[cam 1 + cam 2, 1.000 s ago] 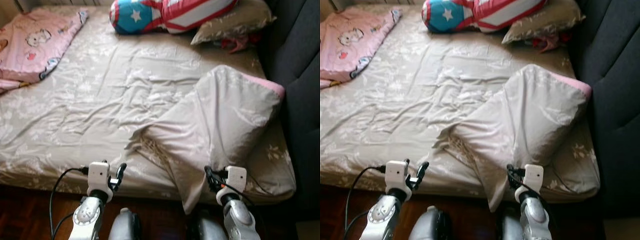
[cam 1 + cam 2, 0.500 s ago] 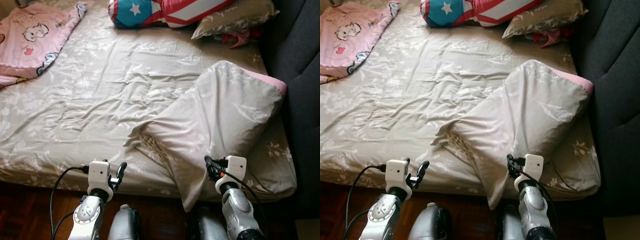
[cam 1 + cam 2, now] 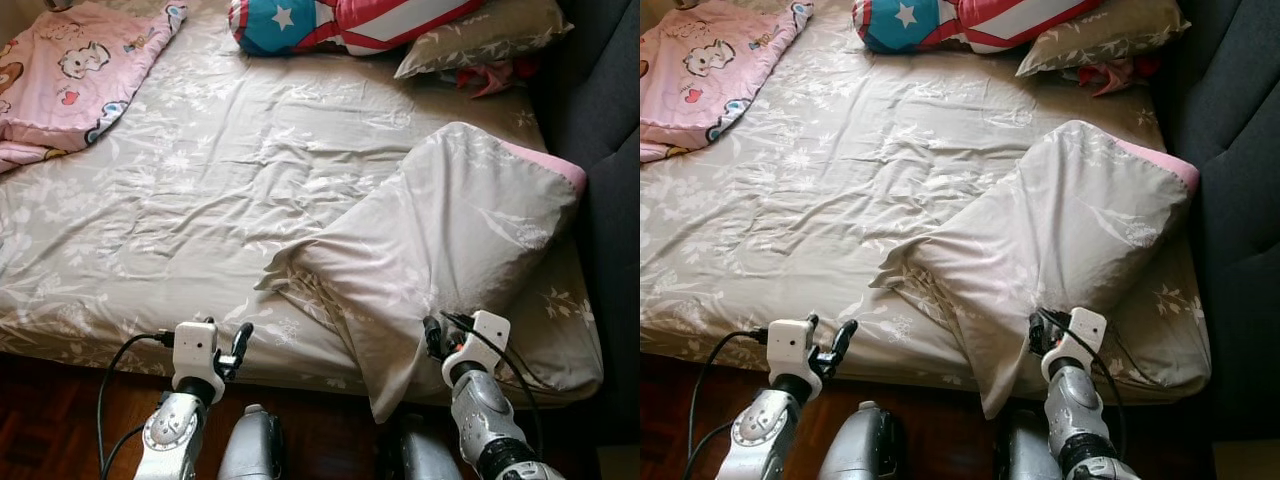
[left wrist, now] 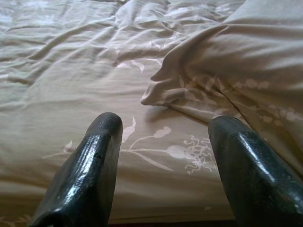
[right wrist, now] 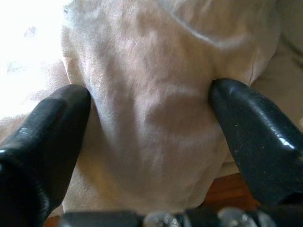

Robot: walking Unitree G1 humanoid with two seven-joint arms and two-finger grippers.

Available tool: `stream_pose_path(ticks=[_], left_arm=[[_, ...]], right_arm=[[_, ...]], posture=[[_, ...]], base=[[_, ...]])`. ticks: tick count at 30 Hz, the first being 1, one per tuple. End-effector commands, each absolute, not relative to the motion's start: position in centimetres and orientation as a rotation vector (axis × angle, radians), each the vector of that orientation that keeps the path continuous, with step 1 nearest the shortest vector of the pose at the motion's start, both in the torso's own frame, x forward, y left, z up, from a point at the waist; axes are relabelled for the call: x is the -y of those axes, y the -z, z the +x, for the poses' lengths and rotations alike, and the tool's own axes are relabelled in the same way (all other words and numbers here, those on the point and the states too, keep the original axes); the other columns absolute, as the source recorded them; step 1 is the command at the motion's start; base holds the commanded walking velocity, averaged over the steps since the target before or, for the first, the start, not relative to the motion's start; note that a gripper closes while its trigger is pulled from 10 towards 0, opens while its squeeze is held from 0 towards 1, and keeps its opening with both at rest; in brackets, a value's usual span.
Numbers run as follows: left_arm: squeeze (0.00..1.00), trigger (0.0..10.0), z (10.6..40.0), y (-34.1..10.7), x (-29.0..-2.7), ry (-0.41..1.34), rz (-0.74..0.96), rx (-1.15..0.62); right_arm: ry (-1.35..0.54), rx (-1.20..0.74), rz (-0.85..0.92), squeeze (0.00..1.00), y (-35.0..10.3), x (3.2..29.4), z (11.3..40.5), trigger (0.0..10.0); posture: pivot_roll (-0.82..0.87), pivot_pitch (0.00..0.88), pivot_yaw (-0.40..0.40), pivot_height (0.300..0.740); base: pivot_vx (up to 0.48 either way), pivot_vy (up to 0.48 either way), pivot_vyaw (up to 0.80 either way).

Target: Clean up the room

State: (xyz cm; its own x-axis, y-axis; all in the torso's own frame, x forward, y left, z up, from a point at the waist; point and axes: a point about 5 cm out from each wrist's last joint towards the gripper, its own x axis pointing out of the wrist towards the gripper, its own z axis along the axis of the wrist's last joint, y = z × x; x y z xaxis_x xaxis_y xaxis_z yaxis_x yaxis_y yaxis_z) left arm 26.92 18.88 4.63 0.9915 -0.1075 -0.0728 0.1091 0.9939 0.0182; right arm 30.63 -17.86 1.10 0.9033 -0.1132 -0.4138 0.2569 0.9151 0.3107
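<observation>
Right now the right end effector point(image 3: 436, 336) sits at the near lower edge of the grey floral pillow point(image 3: 450, 235), which lies tilted across the right side of the bed point(image 3: 180, 200), its slack pillowcase corner hanging over the bed's front edge. In the right wrist view the fingers point(image 5: 47, 127) are spread wide with the pillowcase cloth bulging between them; nothing is gripped yet. The left end effector point(image 3: 238, 345) hovers at the bed's front edge, well apart from the pillow, its fingers point(image 4: 90, 161) also wide open and empty above the sheet.

The main risk, as I judge it, is closing on loose pillowcase fabric alone: the pillow could then slide inside its case or sag and drag off the bed toward the floor when lifted. A one-sided grip at the low corner may also let the pillow swing. The cable near the right wrist could snag on the fabric.

Compared with a second ago, the right end effector has pushed further forward and right into the pillow's edge. The left has barely changed. The whole scene has shifted slightly, so the camera moved; the pillow itself looks unmoved.

Along the far side of the bed lie a star-and-stripe cushion point(image 3: 340, 20), another grey pillow point(image 3: 480, 35) and a pink cartoon blanket point(image 3: 70, 70).
</observation>
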Motion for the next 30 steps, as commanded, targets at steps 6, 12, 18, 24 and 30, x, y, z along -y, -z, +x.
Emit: stream_pose_path(ticks=[6, 12, 18, 24, 30], left_arm=[[0.0, 10.0, 26.1, -4.3, -19.0, 0.133, 0.041, -0.099], [0.0, 10.0, 26.0, -4.6, -18.6, 0.153, 0.057, -0.097], [0.0, 10.0, 25.6, -4.8, -18.5, 0.161, 0.053, -0.093], [0.0, 10.0, 25.3, -5.2, -18.6, 0.166, 0.059, -0.09], [0.0, 10.0, 25.3, -5.5, -18.4, 0.176, 0.065, -0.089]], right_arm=[[0.241, -0.563, 0.402, 1.0, 1.4, 17.5, 28.7, 10.0], [0.201, -0.608, 0.464, 1.0, 2.2, 16.7, 28.0, 10.0], [0.112, -0.647, 0.495, 1.0, 2.5, 15.2, 27.8, 10.0], [0.098, -0.768, 0.379, 0.0, 3.3, 14.8, 27.1, 10.0], [0.074, -0.736, 0.45, 0.0, 3.2, 14.3, 27.1, 10.0]], posture=[[0.03, 0.311, 0.072, 0.652], [0.04, 0.315, 0.073, 0.652], [0.05, 0.318, 0.077, 0.652], [0.05, 0.327, 0.081, 0.652], [0.06, 0.337, 0.085, 0.652]], base=[[0.0, 0.0, 0.0], [0.0, 0.0, 0.0], [0.0, 0.0, 0.0], [0.0, 0.0, 0.0], [0.0, 0.0, 0.0]])
